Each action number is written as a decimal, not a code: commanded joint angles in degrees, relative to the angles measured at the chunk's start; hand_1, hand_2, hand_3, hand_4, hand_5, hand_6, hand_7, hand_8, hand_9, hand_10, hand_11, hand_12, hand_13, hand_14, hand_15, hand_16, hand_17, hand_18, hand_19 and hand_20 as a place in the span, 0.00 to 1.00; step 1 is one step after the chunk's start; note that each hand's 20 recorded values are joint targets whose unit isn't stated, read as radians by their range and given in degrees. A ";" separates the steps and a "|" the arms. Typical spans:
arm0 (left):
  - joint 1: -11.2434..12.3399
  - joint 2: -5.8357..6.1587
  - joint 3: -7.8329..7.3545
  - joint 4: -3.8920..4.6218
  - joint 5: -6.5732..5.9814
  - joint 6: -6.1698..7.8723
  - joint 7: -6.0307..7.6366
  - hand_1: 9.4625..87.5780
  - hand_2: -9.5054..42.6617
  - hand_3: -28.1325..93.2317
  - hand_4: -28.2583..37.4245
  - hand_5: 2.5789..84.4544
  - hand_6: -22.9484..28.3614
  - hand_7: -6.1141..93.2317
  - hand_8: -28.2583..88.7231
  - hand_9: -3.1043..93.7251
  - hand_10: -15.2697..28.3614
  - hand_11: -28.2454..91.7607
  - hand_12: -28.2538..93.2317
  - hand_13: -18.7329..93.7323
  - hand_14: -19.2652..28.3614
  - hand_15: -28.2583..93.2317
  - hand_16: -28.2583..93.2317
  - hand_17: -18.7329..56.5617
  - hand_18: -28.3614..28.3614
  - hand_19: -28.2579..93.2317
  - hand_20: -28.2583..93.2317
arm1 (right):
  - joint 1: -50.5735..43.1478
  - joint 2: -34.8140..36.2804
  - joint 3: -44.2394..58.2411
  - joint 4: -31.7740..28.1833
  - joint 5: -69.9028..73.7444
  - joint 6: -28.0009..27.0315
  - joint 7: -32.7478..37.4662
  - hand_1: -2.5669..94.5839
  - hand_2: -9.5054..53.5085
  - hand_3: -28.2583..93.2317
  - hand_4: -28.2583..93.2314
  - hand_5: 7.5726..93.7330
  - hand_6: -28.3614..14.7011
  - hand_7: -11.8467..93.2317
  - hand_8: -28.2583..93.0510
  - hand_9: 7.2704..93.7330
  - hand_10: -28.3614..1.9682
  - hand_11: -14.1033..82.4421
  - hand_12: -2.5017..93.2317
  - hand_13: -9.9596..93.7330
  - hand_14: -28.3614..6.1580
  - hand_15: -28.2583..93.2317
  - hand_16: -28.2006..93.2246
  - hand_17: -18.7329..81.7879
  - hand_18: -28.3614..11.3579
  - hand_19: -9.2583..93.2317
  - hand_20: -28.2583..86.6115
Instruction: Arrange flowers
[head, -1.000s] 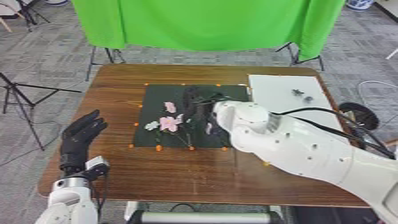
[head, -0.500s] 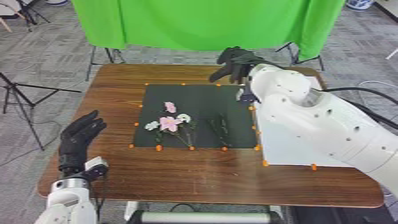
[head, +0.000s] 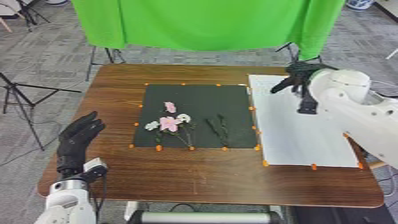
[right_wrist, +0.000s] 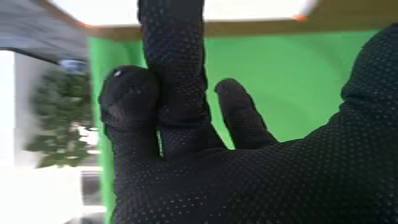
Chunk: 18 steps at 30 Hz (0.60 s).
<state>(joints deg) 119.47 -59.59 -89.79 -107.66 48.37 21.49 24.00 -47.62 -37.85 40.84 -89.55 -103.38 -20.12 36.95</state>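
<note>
Black, my right hand (head: 305, 76) moved right, off dark mat (head: 200, 97) | relaxed, empty | leafy sprigs (head: 223, 131) on it uncovered; likely ready for next flower

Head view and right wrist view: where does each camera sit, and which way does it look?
Head view: on the robot's head, looking forward and down at the table and flowers; the left hand and right hand show.
Right wrist view: on the right arm's wrist, looking past the right hand's black glove towards the green cloth.
Both share the right hand, the green cloth and part of the table.
</note>
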 joint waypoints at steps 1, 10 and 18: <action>0.87 -0.24 0.03 -0.47 0.10 0.45 -0.27 0.39 0.04 0.81 0.28 0.62 0.39 0.29 0.15 0.53 0.63 0.45 0.33 0.53 0.74 0.47 0.22 0.39 0.76 0.41 0.41 | -4.83 2.16 2.66 2.20 -0.34 0.90 2.60 0.14 0.00 0.68 0.07 0.27 0.43 0.09 0.20 0.32 0.03 0.17 0.07 0.91 0.49 0.59 0.44 0.76 0.34 0.91 0.51; 0.97 -0.33 -0.24 -0.40 0.24 -0.03 -0.51 0.39 0.04 0.82 0.28 0.62 0.40 0.29 0.15 0.53 0.63 0.45 0.33 0.53 0.74 0.47 0.22 0.39 0.76 0.41 0.41 | -8.04 2.83 2.93 3.59 -1.87 4.27 1.39 0.17 0.00 0.70 0.10 0.32 0.51 0.11 0.20 0.38 0.12 0.18 0.09 0.92 0.53 0.60 0.44 0.76 0.34 0.93 0.51; 1.15 -0.25 -0.46 -0.54 0.28 0.07 -0.80 0.39 0.04 0.82 0.28 0.61 0.40 0.29 0.15 0.53 0.63 0.45 0.33 0.53 0.74 0.47 0.22 0.39 0.76 0.41 0.41 | -10.82 2.75 3.30 3.95 -1.81 4.61 1.59 0.21 0.00 0.72 0.11 0.35 0.53 0.12 0.20 0.42 0.16 0.19 0.10 0.92 0.55 0.61 0.44 0.76 0.34 0.94 0.50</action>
<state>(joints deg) 119.52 -59.64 -89.83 -107.69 48.46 21.47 23.81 -55.98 -35.51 43.92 -86.09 -104.59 -15.96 38.45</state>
